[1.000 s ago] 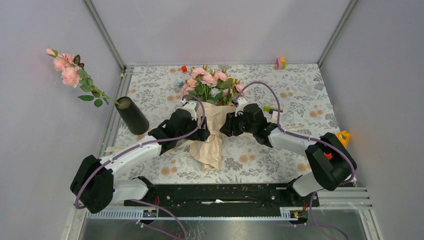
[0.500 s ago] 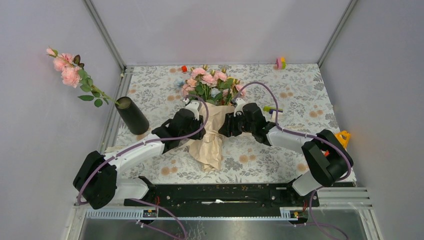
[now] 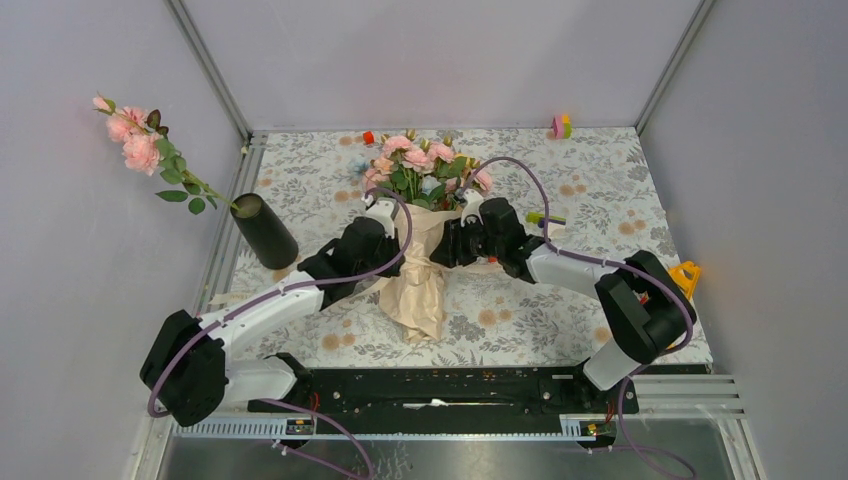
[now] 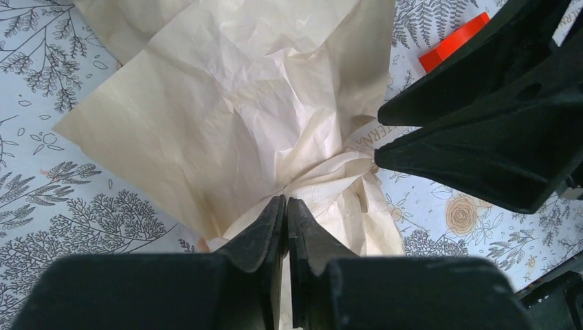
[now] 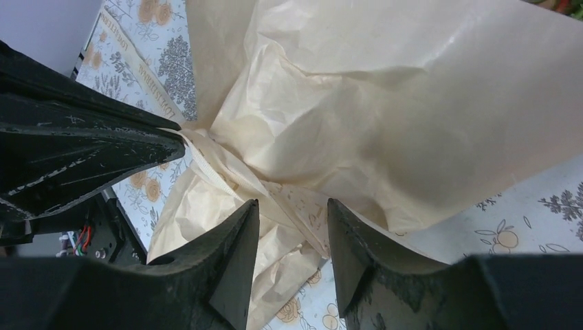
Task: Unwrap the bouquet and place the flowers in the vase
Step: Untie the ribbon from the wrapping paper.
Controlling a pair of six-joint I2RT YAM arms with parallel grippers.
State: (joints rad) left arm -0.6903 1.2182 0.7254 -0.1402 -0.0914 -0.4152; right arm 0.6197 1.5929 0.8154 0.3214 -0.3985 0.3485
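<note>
The bouquet (image 3: 422,268) lies flat on the floral cloth (image 3: 600,185) in the middle of the table, its narrow paper tail pointing toward the arm bases and its flowers (image 3: 418,165), mostly pink heads among green leaves, fanning out toward the far wall. Its crinkled beige paper (image 4: 227,103) is gathered at a waist where a cream ribbon (image 4: 330,180) crosses it. The 2 grippers meet at that waist from opposite sides. The left gripper (image 4: 286,201) comes in from the left with its jaws pressed almost together, only a thin slit between them, the tips lying right at the end of the ribbon strand; whether any ribbon is caught between them cannot be told. The right gripper (image 5: 290,214) comes in from the right with its jaws a moderate way apart, straddling the gathered paper and a strand of ribbon without clamping them. The vase (image 3: 265,232), a plain black cylinder, stands well apart to the left near the cloth's edge, and 1 pink-flowered stem (image 3: 135,140) already sits in it, leaning out toward the left wall. A red block (image 4: 454,42) lies on the cloth just beyond the paper. Small toy blocks (image 3: 561,126) sit by the far wall, and an orange object (image 3: 685,272) rests at the cloth's right edge.
</note>
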